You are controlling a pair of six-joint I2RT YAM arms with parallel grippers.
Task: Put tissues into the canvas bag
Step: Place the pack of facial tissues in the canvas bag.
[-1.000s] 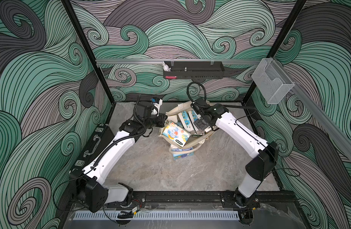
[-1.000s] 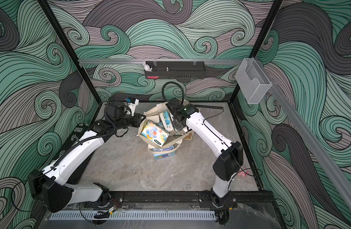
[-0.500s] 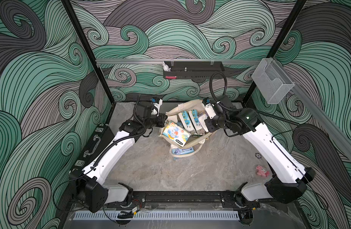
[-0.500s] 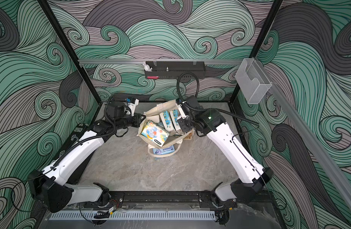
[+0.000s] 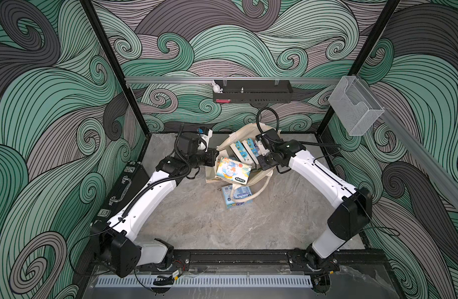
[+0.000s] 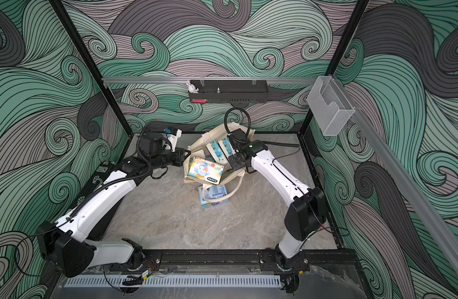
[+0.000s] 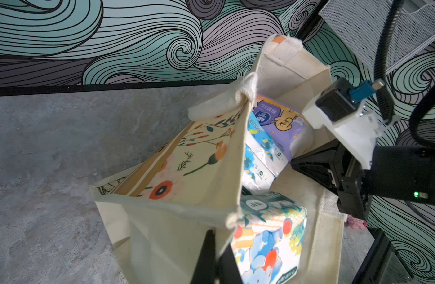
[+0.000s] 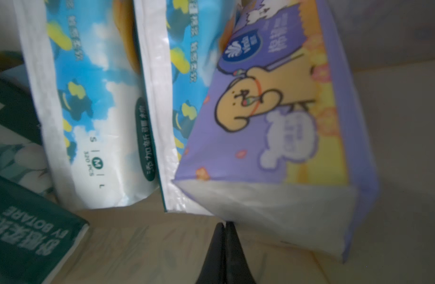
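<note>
The cream canvas bag (image 5: 248,178) with orange flowers (image 7: 187,172) stands open at the back middle of the table. My left gripper (image 7: 217,243) is shut on its rim fabric at the left side (image 5: 214,153). An elephant tissue pack (image 5: 233,170) lies tilted in the bag's mouth. Behind it two light blue packs (image 5: 239,151) stand on edge, with a purple pack (image 8: 273,110) beside them. My right gripper (image 8: 224,224) is inside the bag, shut and empty, its tips at the purple pack's white end. Another light blue pack (image 5: 237,198) lies on the table under a white handle (image 5: 260,187).
A black hard case (image 5: 124,186) lies along the left edge beside the left arm. On the back wall hangs a black shelf (image 5: 251,94), and on the right wall a clear holder (image 5: 354,111). A pink plush toy (image 7: 356,222) shows past the bag in the left wrist view.
The right arm's elbow swung out to the right and came back, its gripper staying at the bag and shutting. The left arm has not moved, but the elephant pack has turned a little with the bag.
</note>
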